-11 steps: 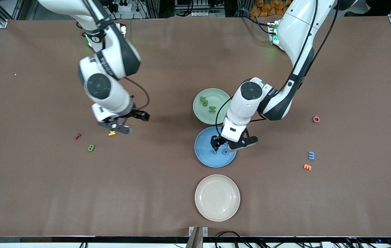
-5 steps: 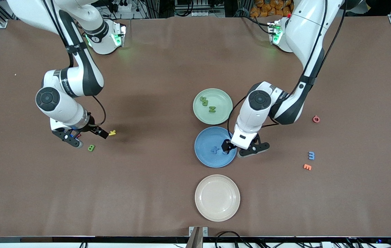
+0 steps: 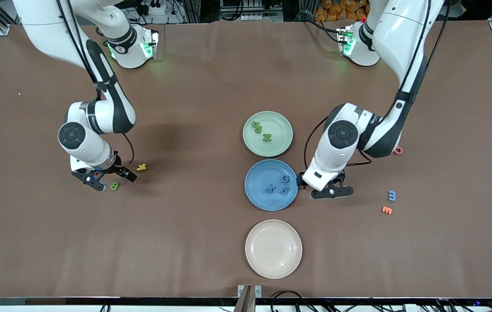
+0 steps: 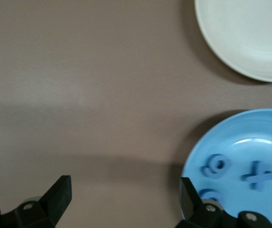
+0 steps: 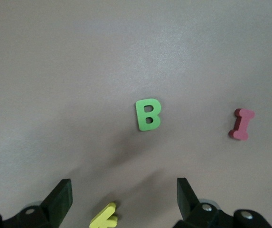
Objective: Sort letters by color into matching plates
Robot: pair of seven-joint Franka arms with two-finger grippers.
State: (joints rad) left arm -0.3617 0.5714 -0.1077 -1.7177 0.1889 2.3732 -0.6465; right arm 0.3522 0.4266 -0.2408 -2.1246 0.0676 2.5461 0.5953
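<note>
The pale green plate [image 3: 280, 125] holds three green letters [image 3: 257, 126] [image 3: 267, 138]. Just nearer the camera, the blue plate [image 3: 257, 197] [image 4: 268, 128] holds three blue letters [image 3: 270, 188] [image 3: 286, 178] [image 4: 216, 166]. My left gripper [image 3: 310, 184] [image 4: 125, 192] hangs open and empty beside the blue plate's rim, toward the left arm's end. A green B [image 3: 115, 186] [image 5: 148, 114] lies on the table toward the right arm's end. My right gripper [image 3: 120, 172] [image 5: 124, 194] hovers open and empty beside it. Another blue letter [image 3: 392, 196] lies toward the left arm's end.
A yellow letter [image 3: 141, 167] [image 5: 103, 217] and a red I [image 5: 240, 124] lie close to the green B. A beige plate [image 3: 273, 248] [image 4: 240, 47] sits nearest the camera. An orange letter [image 3: 386, 210] and a red letter [image 3: 398, 150] lie near the loose blue one.
My left gripper opened and drew off the blue plate toward the left arm's end, and three blue letters now show there. My right arm swung over to the green B.
</note>
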